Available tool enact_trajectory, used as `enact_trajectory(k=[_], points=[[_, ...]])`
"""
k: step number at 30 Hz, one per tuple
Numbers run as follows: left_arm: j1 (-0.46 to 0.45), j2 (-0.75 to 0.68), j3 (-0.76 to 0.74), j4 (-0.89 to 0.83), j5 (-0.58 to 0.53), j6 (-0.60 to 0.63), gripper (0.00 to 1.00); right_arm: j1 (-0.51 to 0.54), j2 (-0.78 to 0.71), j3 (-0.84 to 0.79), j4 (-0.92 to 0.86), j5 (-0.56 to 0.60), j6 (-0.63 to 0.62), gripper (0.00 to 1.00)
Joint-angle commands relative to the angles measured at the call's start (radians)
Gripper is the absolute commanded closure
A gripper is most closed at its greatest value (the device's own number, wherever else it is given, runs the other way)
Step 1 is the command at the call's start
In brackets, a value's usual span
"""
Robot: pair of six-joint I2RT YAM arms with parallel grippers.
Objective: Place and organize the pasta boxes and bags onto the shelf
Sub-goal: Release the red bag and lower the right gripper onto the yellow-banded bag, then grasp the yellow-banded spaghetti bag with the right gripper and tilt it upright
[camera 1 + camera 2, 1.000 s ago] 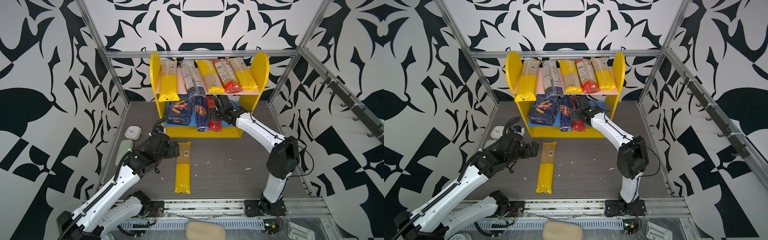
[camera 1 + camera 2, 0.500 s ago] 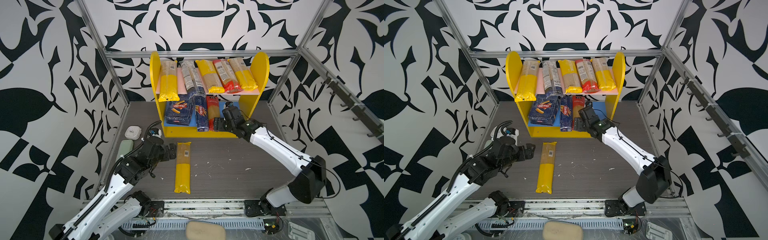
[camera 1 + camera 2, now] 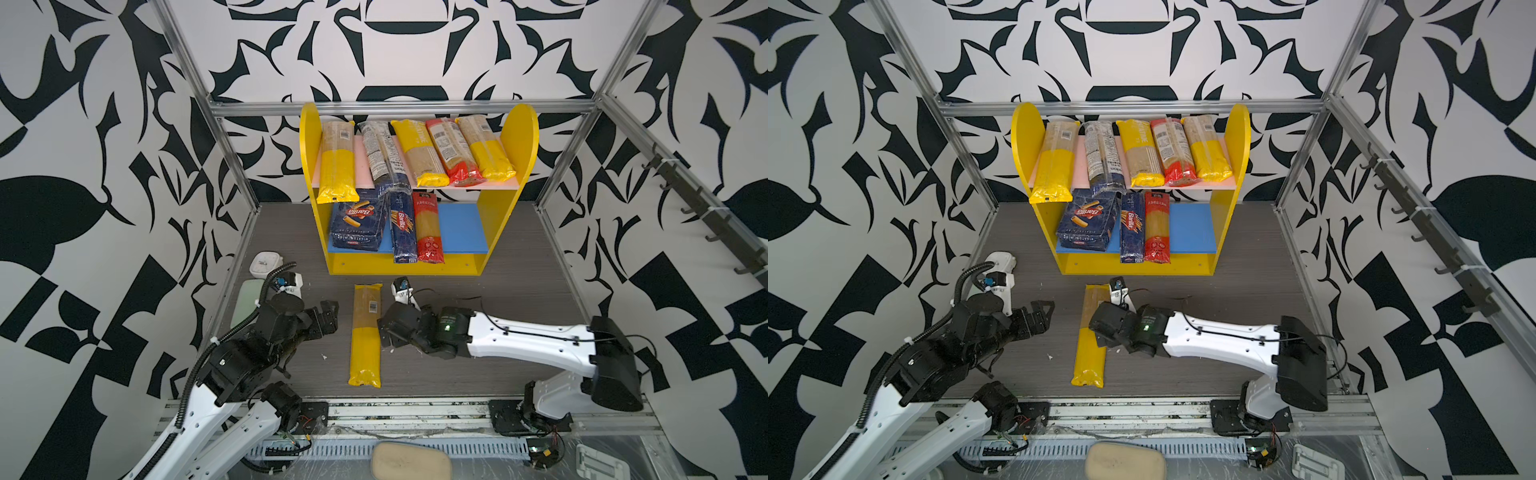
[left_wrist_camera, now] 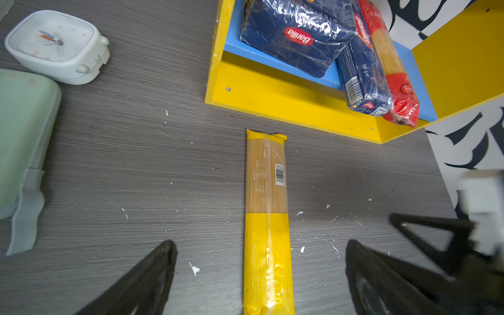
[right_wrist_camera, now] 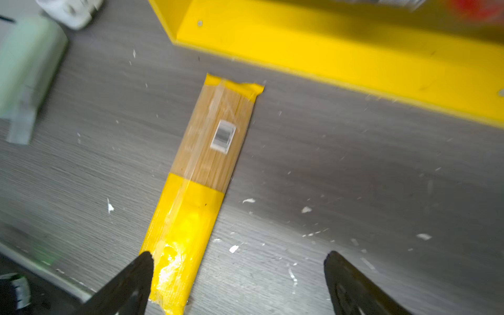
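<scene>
The shelf (image 3: 505, 141) (image 3: 1239, 133) stands at the back, with several spaghetti bags across its pink upper board. On the blue lower board (image 3: 461, 226) lie the Barilla rigatoni block (image 3: 357, 224) (image 4: 294, 35), the narrow Barilla spaghetti pack (image 3: 402, 228) and a red-ended bag (image 3: 428, 228). One yellow-ended bag (image 3: 365, 332) (image 3: 1090, 353) (image 4: 266, 191) (image 5: 207, 152) lies on the floor in front of the shelf. My left gripper (image 3: 328, 316) (image 4: 260, 242) is open, just left of this bag and straddling its line. My right gripper (image 3: 384, 332) (image 5: 238, 254) is open at the bag's right side, with one fingertip over its yellow end.
A white alarm clock (image 3: 265, 264) (image 4: 57, 46) and a pale green case (image 3: 245, 299) (image 4: 21, 136) sit at the left wall. A beige pad (image 3: 411, 461) lies past the front rail. White crumbs dot the grey floor.
My right gripper opened off the red-ended bag on the lower board, pulled back from the shelf and came down beside the floor bag. The left arm shifted only slightly.
</scene>
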Motion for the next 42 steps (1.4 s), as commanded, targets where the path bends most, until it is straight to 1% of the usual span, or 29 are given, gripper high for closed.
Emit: enact_trajectory(k=[1,6,9,18,30,31,32,33,34,35,36,39,40,42], points=[[0.004,-0.030,0.003,-0.055,-0.010,-0.028,0.01,0.027,0.081,0.031,0.044,0.017,0.088,0.00],[0.004,-0.051,0.021,-0.075,-0.014,-0.028,0.01,0.057,0.249,0.127,0.062,-0.035,0.103,0.00],[0.004,-0.064,0.030,-0.086,-0.016,-0.028,0.01,0.069,0.313,0.166,0.076,-0.061,0.109,0.00],[0.004,-0.094,0.043,-0.104,-0.032,-0.019,0.01,0.085,0.404,0.224,0.069,-0.099,0.135,0.00],[0.004,-0.105,0.039,-0.101,-0.025,-0.014,0.01,0.107,0.485,0.217,0.011,-0.139,0.213,0.00],[0.004,-0.105,0.038,-0.101,-0.024,-0.015,0.01,0.107,0.490,0.218,0.010,-0.146,0.215,0.02],[0.004,-0.106,0.038,-0.100,-0.024,-0.014,0.01,0.107,0.497,0.219,0.006,-0.153,0.219,0.09],[0.004,-0.107,0.038,-0.099,-0.023,-0.013,0.01,0.107,0.504,0.219,0.006,-0.160,0.220,0.19],[0.004,-0.107,0.038,-0.100,-0.023,-0.013,0.01,0.106,0.510,0.221,0.003,-0.171,0.223,0.24],[0.004,-0.109,0.038,-0.100,-0.022,-0.013,0.01,0.107,0.517,0.224,-0.003,-0.178,0.223,0.39],[0.004,-0.110,0.038,-0.101,-0.023,-0.013,0.01,0.106,0.520,0.221,-0.005,-0.184,0.224,0.49],[0.004,-0.111,0.038,-0.102,-0.022,-0.013,0.01,0.107,0.497,0.179,0.027,-0.208,0.232,0.65],[0.004,-0.111,0.038,-0.101,-0.023,-0.013,0.01,0.107,0.480,0.158,0.040,-0.210,0.236,0.75],[0.004,-0.111,0.038,-0.101,-0.024,-0.013,0.01,0.106,0.433,0.113,0.059,-0.212,0.240,0.89]])
